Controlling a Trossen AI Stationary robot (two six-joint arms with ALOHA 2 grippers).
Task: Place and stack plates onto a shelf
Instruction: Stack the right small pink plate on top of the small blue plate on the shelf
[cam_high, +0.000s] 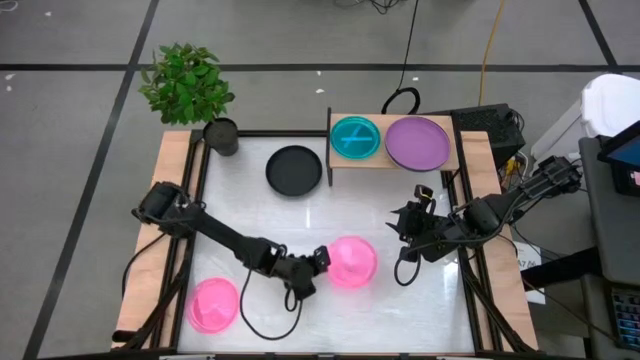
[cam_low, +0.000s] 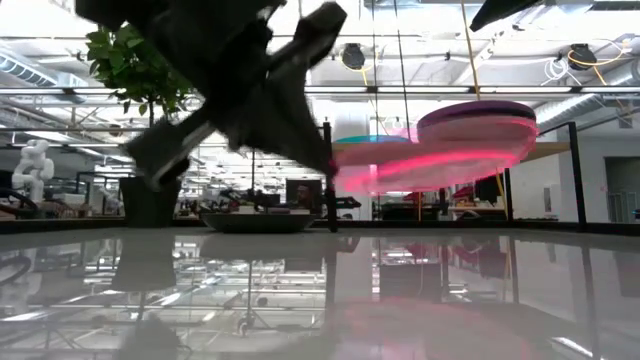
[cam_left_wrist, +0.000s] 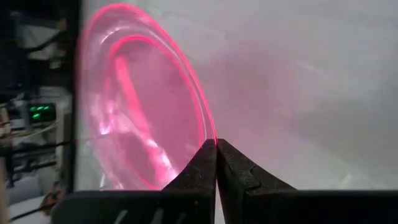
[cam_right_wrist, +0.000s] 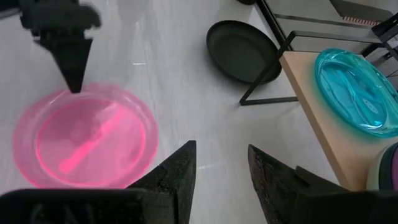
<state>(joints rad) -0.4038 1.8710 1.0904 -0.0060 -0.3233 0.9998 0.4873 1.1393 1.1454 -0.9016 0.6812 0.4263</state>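
A translucent pink plate (cam_high: 352, 262) (cam_right_wrist: 87, 134) is lifted above the table's middle, and my left gripper (cam_high: 322, 258) (cam_left_wrist: 216, 144) is shut on its rim. A second pink plate (cam_high: 213, 305) lies flat near the table's near left corner. The black plate (cam_high: 294, 170) (cam_right_wrist: 242, 50) rests on the table beside the shelf (cam_high: 385, 163). The shelf carries a cyan plate (cam_high: 355, 137) (cam_right_wrist: 354, 90) and a purple plate (cam_high: 417, 143). My right gripper (cam_high: 400, 228) (cam_right_wrist: 221, 162) hovers open to the right of the held plate, touching nothing. My left gripper pinches the pink plate's rim (cam_left_wrist: 208, 138) on the side facing the table's left, between its two shut fingers. The fingers (cam_low: 320, 150) come slanting down from the table's left. The plate (cam_low: 430, 165) is lifted clear of the table and sits nearly level, slightly tilted.
A potted plant (cam_high: 188, 85) in a dark pot (cam_high: 221, 136) stands at the far left corner. Loose cables hang from both arms over the table's near middle. Light-wood strips run along the table's left and right sides. Bare table lies between the black plate and the held plate.
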